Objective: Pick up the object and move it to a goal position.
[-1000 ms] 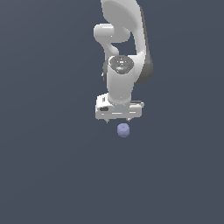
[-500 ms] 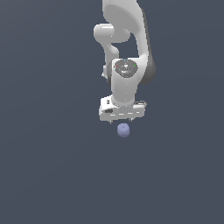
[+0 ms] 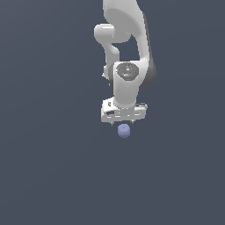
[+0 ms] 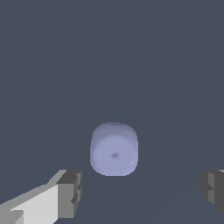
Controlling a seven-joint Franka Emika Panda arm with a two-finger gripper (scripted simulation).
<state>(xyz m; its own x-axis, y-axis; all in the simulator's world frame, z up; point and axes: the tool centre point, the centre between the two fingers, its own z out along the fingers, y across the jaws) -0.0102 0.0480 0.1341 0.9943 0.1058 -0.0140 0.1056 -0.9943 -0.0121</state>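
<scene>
Exterior view, centre of frame: white arm [image 3: 127, 57] descending from the top edge, wrist pointing down. Tool [image 3: 123, 122] at its lower end, jaws spread wide with nothing between them; grey fingertips [image 4: 70, 192] visible in the wrist view, well apart. Object [image 3: 124, 130], small pale lavender-blue stubby cylinder, just below the tool, slightly below frame centre, on the plain dark grey desk [image 3: 48, 167].

Tabletop [image 3: 48, 167]: flat, uniform dark slate-grey, no markings. Directly on it: one small lavender-blue cylinder [image 3: 124, 130], stubby, rounded edges, matte, standing on end.
</scene>
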